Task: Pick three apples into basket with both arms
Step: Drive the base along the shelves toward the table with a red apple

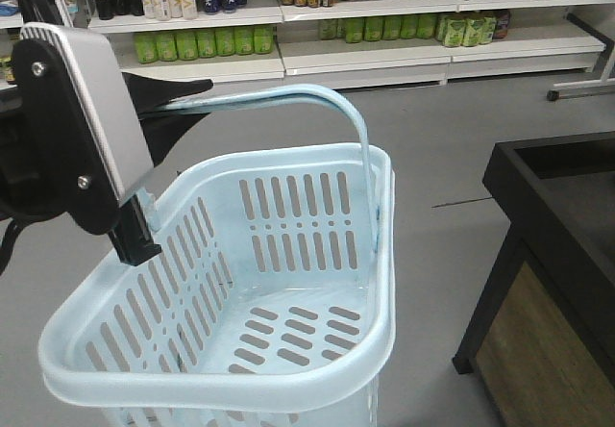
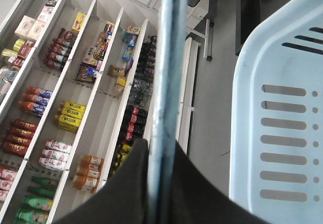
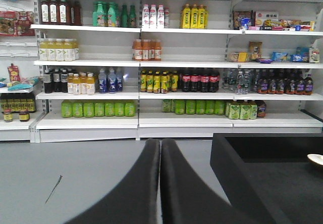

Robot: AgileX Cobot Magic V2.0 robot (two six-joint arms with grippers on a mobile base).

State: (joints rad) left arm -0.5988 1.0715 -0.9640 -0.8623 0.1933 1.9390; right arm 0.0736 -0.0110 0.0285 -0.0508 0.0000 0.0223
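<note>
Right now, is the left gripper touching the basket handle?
Touching: the left wrist view shows the left gripper shut around the basket handle.

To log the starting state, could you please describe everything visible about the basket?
The basket is pale blue plastic, rectangular with rounded corners, with a thick rim and slotted walls and bottom. It is empty. Its thin hoop handle is swung up over the opening, and the left hand is closed on it. Grey floor shows beyond the basket; whatever is under its base is out of frame.
</note>
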